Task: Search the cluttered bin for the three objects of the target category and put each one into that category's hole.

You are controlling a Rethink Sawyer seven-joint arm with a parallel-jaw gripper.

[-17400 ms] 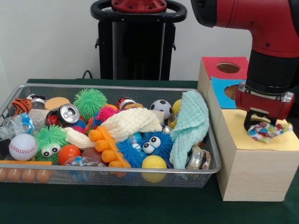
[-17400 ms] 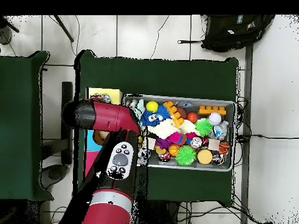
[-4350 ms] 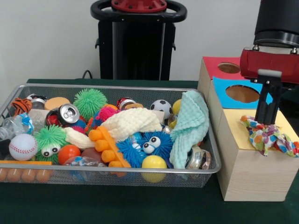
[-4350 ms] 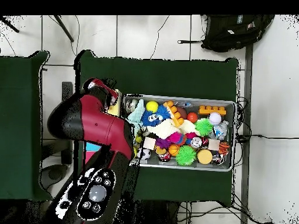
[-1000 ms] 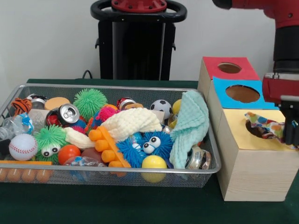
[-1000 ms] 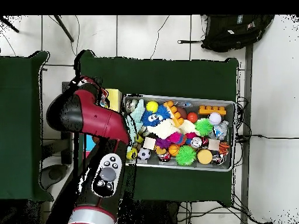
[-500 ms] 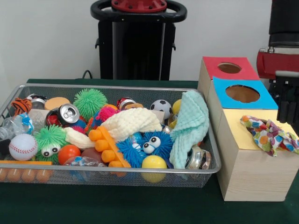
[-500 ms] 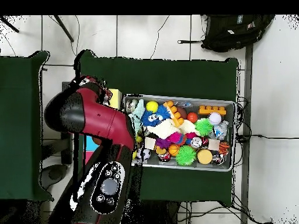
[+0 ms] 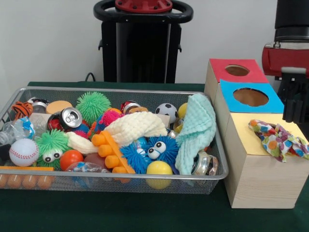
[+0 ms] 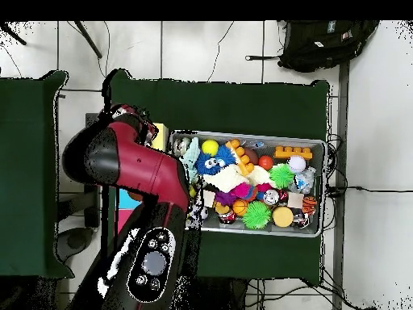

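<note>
A multicoloured spotted cloth lies crumpled on the yellow top of the wooden box, covering its hole. My gripper hangs just above the cloth's far right part, clear of it and holding nothing. In the wire bin a mint green cloth drapes over the right end. A cream knitted cloth lies in the bin's middle. In the overhead view my red arm covers the box, and the bin sits to its right.
The box also has a blue top with a round hole and a red top with a hole. The bin is packed with fuzzy balls, cans, a baseball, a soccer ball and orange toys.
Earlier the spotted cloth was partly sunk in the yellow top's hole beside the low gripper. Now the gripper has risen and the cloth lies spread on top.
</note>
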